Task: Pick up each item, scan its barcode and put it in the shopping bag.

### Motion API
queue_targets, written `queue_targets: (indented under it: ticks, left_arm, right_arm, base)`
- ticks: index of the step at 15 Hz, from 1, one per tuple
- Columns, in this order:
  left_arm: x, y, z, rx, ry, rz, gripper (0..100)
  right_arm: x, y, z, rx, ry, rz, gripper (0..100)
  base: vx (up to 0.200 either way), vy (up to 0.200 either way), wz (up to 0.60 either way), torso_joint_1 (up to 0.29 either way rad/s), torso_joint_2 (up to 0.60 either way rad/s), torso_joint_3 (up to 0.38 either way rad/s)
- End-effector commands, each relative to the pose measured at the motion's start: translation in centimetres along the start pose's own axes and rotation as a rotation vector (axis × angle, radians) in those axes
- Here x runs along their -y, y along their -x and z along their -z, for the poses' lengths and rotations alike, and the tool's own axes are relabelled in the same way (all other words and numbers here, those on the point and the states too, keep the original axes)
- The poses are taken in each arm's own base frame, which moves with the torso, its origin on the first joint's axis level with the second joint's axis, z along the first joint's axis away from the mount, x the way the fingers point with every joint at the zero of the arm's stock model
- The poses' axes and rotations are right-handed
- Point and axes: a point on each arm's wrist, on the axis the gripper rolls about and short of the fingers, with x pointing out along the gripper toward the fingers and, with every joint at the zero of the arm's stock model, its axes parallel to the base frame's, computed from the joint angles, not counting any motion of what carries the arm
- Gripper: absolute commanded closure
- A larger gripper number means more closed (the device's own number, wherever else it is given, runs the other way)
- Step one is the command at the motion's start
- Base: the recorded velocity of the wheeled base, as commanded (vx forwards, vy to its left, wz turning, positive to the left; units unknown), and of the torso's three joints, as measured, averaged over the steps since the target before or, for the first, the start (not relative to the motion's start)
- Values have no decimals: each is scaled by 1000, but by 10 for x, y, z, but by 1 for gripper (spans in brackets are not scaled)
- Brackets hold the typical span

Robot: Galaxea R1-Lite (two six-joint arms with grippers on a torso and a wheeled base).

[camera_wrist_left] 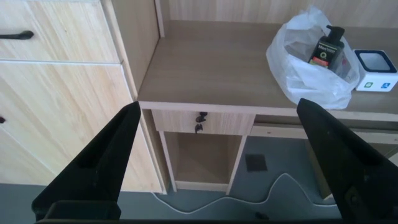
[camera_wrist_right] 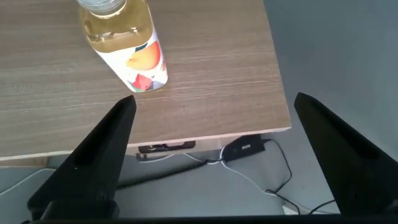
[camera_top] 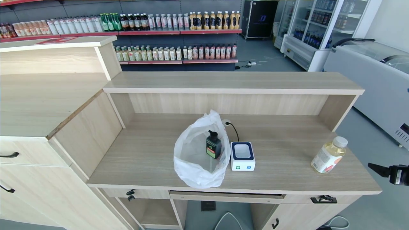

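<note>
1. Right gripper (camera_wrist_right: pixel 211 102), jaws spread, hangs at the head view's lower right edge; left gripper (camera_wrist_left: pixel 217 104) is spread too.
2. The clear plastic bottle of yellow drink (camera_top: pixel 329 155) stands lower right on the wooden counter (camera_top: pixel 287 182); best pinched mid-body, label outward.
3. White box scanner (camera_top: pixel 243 156) and white plastic bag (camera_top: pixel 195 159) sit at centre.

Matte black wedge-shaped jaws, tapering to narrow tips, small white label on right wrist (camera_top: pixel 397 176)
</note>
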Motion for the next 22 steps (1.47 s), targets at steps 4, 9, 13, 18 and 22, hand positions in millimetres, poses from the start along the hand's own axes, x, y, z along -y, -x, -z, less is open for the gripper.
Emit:
queue_targets:
  ticks: [4,9,13,18,22]
  left_arm:
    - [0,0,0,1,1,0,0]
    - [0,0,0,1,0,0,0]
    - [0,0,0,1,1,0,0]
    - [0,0,0,1,1,0,0]
    - [0,0,0,1,1,0,0]
  right_arm:
    - [-14,-33,12,32,46,-61,0]
    - [-29,-47,22,39,98,-108,0]
    - [-34,-56,28,55,114,-123,0]
    - [-38,-66,30,72,126,-136,0]
    - [-36,-82,25,105,141,-138,0]
  base:
    - [0,0,0,0,0,0]
    - [0,0,0,0,0,0]
    - [0,0,0,0,0,0]
    - [0,0,0,0,0,0]
    - [0,0,0,0,0,0]
